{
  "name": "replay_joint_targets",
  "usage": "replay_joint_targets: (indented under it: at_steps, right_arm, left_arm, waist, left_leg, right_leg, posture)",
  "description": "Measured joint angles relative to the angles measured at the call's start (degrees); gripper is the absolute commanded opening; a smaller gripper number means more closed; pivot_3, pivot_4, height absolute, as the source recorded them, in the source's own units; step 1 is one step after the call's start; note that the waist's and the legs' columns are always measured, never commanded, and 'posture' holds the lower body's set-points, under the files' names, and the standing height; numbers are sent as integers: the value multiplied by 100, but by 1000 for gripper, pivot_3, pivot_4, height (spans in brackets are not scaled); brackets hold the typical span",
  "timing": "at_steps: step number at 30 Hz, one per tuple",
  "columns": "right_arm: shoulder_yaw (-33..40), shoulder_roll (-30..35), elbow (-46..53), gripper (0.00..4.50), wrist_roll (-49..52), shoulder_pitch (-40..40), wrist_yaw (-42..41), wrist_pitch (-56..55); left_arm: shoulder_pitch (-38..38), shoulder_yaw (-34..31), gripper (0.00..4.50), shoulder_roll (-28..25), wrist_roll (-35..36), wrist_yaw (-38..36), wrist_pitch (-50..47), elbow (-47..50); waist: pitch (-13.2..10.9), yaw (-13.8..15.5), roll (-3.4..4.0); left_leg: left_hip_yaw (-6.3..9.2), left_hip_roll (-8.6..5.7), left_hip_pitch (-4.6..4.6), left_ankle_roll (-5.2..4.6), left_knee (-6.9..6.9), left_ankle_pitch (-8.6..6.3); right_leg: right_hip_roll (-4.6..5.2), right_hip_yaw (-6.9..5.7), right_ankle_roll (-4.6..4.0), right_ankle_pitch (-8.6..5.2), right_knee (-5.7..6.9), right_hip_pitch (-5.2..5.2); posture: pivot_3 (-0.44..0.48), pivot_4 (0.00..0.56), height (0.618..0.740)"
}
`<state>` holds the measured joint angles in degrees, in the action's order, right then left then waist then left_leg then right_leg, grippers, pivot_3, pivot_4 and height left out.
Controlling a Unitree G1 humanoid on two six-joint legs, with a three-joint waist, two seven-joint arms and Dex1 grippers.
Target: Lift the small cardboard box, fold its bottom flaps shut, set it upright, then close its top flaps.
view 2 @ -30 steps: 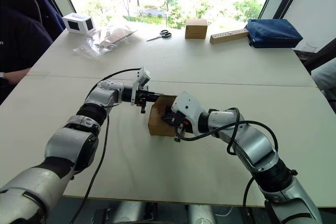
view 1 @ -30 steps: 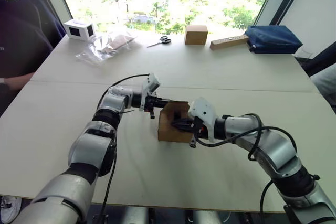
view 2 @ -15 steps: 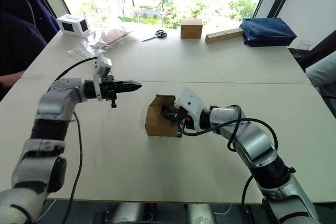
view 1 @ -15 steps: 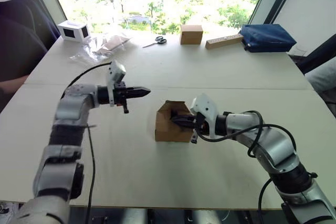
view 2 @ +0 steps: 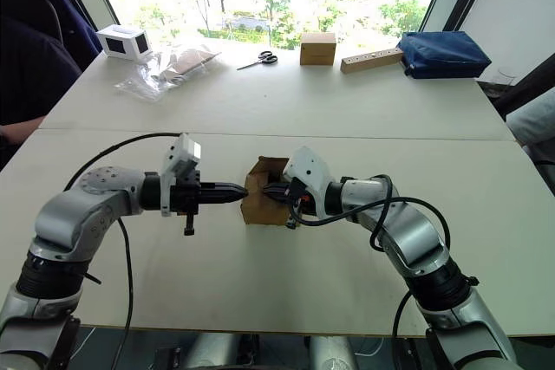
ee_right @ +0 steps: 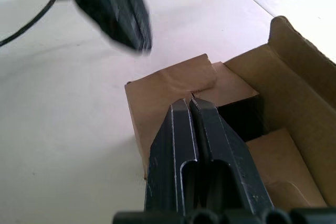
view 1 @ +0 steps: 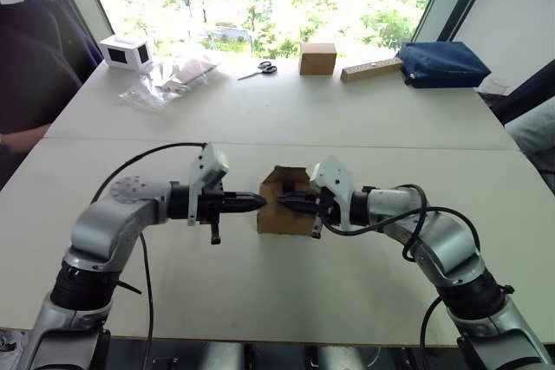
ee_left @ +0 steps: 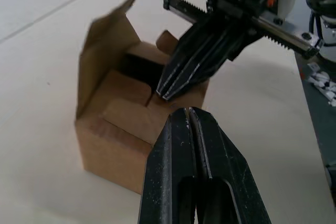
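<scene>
Box (view 1: pixel 282 205) of plain brown corrugated cardboard sits on the white table (view 1: pixel 260 292), at mid-table between the two grippers. Its top is partly closed: two flaps folded inward, one tall flap standing upright at the far side, a dark gap in the middle. Left gripper (view 1: pixel 257 204), ribbed black fingers clenched together, empty, points at the box's left face. Right gripper (view 1: pixel 286 203), fingers likewise pressed together, grasping nothing, rests its tips over the folded flaps. Farther back lie crinkled clear plastic bags (view 1: pixel 169 80), scissors (view 1: pixel 260 68), a cube-shaped brown carton (view 1: pixel 317 58), a wooden block (view 1: pixel 371 69) and a blue fabric pouch (view 1: pixel 447 62).
</scene>
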<state>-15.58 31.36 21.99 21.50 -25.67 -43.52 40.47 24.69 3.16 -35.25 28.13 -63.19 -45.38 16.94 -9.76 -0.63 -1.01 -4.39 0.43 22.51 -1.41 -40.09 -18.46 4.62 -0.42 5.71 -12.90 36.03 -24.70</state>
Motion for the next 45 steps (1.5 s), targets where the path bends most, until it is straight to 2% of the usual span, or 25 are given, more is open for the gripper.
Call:
replay_joint_targets:
  at_steps: [9,15,19,21,24,30,36,39,45]
  right_arm:
    - [92,-34,23,0,95,4,-28,93]
    - [754,-143,319,0,969,-156,-64,701]
    - [1542,-396,146,0,1704,-737,85,972]
    - [1735,-431,-207,0,1694,-1194,220,865]
    - [1271,-97,-978,0,900,-1560,307,518]
    - [528,-136,-1959,0,108,-1559,240,192]
    - [361,-136,-1798,0,79,-1522,-74,256]
    - [322,-72,-1309,0,222,-1266,-337,465]
    - [299,-51,-926,0,251,-1012,-405,692]
  left_arm:
    - [0,289,31,148,-98,205,380,-368]
    - [0,408,31,188,-141,222,595,-560]
    - [1,428,31,186,-143,226,651,-606]
    - [3,451,31,209,-141,245,695,-627]
    - [0,454,31,223,-135,285,707,-635]
    - [-36,450,31,225,-117,380,712,-590]
    - [-69,450,31,233,-109,460,714,-553]
    - [-71,450,31,239,-101,465,717,-550]
    - [-71,451,31,238,-64,463,712,-550]
  waist:
    - [0,0,0]
    - [0,-4,0]
    - [0,-7,1]
    - [0,-13,2]
    - [1,-6,2]
    - [0,-21,3]
    - [0,-15,3]
    - [0,-14,3]
    - [0,-15,3]
  left_leg:
    - [-1,-1,0,0,0,0]
    - [0,1,-1,-1,1,0]
    - [0,2,-2,0,1,-1]
    - [0,2,-3,0,4,-1]
    - [-1,0,-3,0,4,-1]
    - [-6,0,-2,0,5,-1]
    - [-5,0,-2,-1,5,-1]
    - [-3,1,-2,-1,6,-1]
    - [-2,2,-2,0,6,-1]
  right_leg:
    - [1,0,-1,0,-2,1]
    - [3,0,0,0,-2,1]
    - [4,1,-1,0,-2,1]
    - [4,1,-2,-1,-2,1]
    - [6,0,-16,-9,-4,2]
    - [5,3,-3,-1,-3,-1]
    - [6,3,-1,0,-4,0]
    - [7,3,-1,0,-4,0]
    - [8,3,-6,-3,-5,0]
  posture:
    - [0,150,740]
    - [0,150,740]
    - [0,150,740]
    - [0,150,740]
    - [0,150,740]
    - [0,150,740]
    - [0,150,740]
    - [0,150,740]
    - [0,150,740]
